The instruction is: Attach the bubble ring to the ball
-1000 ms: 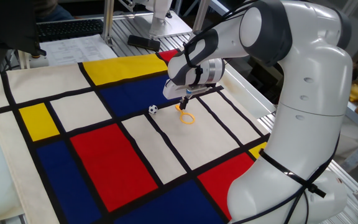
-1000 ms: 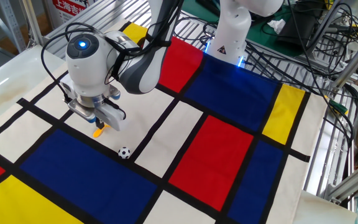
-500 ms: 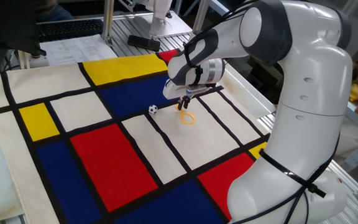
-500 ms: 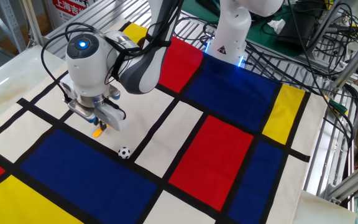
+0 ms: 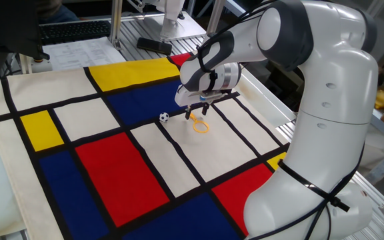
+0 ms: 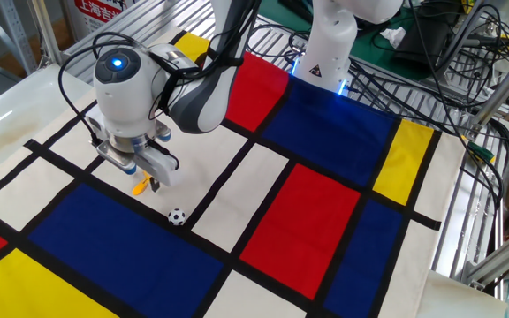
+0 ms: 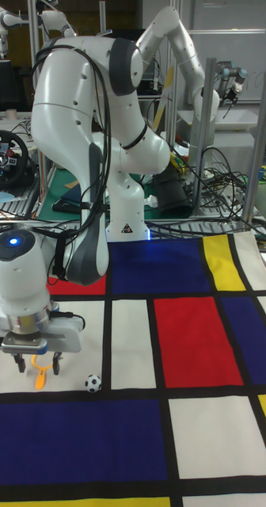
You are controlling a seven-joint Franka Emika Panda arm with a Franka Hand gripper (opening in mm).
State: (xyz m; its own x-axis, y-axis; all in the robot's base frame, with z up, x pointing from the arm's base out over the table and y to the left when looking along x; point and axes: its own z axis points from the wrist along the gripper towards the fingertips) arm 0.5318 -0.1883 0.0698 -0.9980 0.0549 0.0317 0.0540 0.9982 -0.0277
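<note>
The ring (image 5: pixel 201 126) lies flat on a white square of the cloth (image 5: pixel 105 167), right of centre in the one fixed view, with the ball (image 5: pixel 164 117) just to its left on a black line, near but not touching. In the tall fixed view the ring (image 7: pixel 40 379) sits at lower left and the ball (image 7: pixel 93 383) just right of it.

The gripper (image 5: pixel 197 109) hangs right above the ring's handle end, its two fingers spread apart with the handle between or just below them. In the tall view the fingers (image 7: pixel 20 363) straddle the orange piece without closing on it; whether they touch it I cannot tell.

So nothing is joined yet. By my reading the ring was held before and has just been let go, set down near the ball.
</note>
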